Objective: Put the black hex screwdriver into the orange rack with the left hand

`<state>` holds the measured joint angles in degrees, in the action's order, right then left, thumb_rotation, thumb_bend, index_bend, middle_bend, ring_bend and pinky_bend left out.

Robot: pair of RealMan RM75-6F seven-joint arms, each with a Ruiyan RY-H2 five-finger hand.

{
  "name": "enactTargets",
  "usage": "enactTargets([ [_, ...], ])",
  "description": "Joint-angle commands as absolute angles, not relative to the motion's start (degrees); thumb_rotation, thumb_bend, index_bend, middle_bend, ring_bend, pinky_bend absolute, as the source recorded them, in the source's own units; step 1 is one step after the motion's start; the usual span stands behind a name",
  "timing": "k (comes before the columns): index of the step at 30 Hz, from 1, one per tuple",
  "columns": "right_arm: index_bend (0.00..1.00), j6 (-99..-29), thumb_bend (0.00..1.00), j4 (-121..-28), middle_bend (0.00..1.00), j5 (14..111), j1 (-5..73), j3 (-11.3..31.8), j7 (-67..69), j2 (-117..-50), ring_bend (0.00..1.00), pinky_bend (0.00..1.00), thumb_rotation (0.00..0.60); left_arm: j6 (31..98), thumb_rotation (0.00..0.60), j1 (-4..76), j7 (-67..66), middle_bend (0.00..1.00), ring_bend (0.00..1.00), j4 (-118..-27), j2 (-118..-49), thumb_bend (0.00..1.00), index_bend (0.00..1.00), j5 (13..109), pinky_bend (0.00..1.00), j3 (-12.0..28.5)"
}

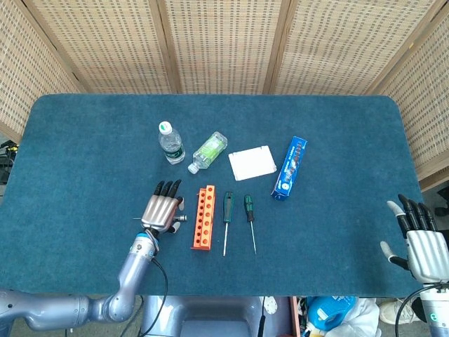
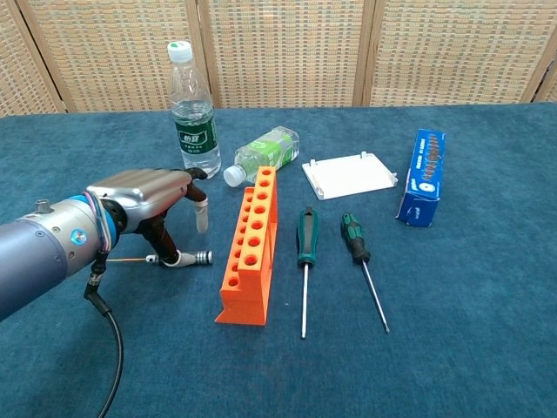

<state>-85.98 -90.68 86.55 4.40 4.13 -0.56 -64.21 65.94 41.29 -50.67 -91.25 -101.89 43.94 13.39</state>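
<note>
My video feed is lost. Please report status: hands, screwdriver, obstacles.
Left hand over black hex screwdriver, fingers down, grasp unconfirmed. Right hand open, idle. Screwdriver flat on table beside orange rack. Nothing between.

The table [image 2: 487,348] is covered in matt blue, carpet-like cloth. Beside the glossy orange plastic rack [image 2: 251,248], a brushed metal left hand [image 2: 144,196] is seen. Behind the rack, clear plastic bottles [image 2: 192,113] are noted.
</note>
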Motion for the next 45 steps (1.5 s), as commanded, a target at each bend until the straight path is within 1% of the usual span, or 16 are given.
enactTargets([
  [1,0.08,-86.00,0.27,-90.64,0.00,86.54,4.38,4.16,-0.43,-64.19,0.00,0.00,0.600,66.14,0.600,41.77,-51.00,0.00,0.00,-90.69,-102.46,0.26,0.45,43.35,0.00,13.33],
  [23,0.08,-85.63,0.27,-90.75,0.00,86.56,4.49,4.07,-0.13,-64.09,0.00,0.00,0.600,66.24,0.600,44.54,-50.96,0.00,0.00,-85.51,-106.02,0.26,0.48,41.18,0.00,12.73],
  [32,0.08,-85.50,0.27,-90.81,0.00,86.53,4.54,4.07,0.16,-64.04,0.00,0.00,0.600,66.07,0.600,45.37,-51.12,0.00,0.00,-83.17,-107.44,0.28,0.50,40.72,0.00,12.54],
  [37,0.08,-85.55,0.27,-90.77,0.00,86.59,4.51,4.04,0.32,-63.98,0.00,0.00,0.600,66.10,0.600,45.66,-51.18,0.00,0.00,-82.30,-108.16,0.32,0.55,40.49,0.00,12.26],
  [41,0.08,-85.57,0.27,-90.76,0.00,86.65,4.49,4.01,0.40,-63.96,0.00,0.00,0.600,66.43,0.600,45.70,-51.08,0.00,0.00,-81.78,-108.57,0.37,0.61,40.73,0.00,11.92],
  [45,0.08,-85.69,0.27,-90.82,0.00,86.70,4.46,4.02,0.34,-63.96,0.00,0.00,0.600,66.72,0.600,45.64,-50.83,0.00,0.00,-81.63,-108.57,0.39,0.63,41.07,0.00,11.79],
])
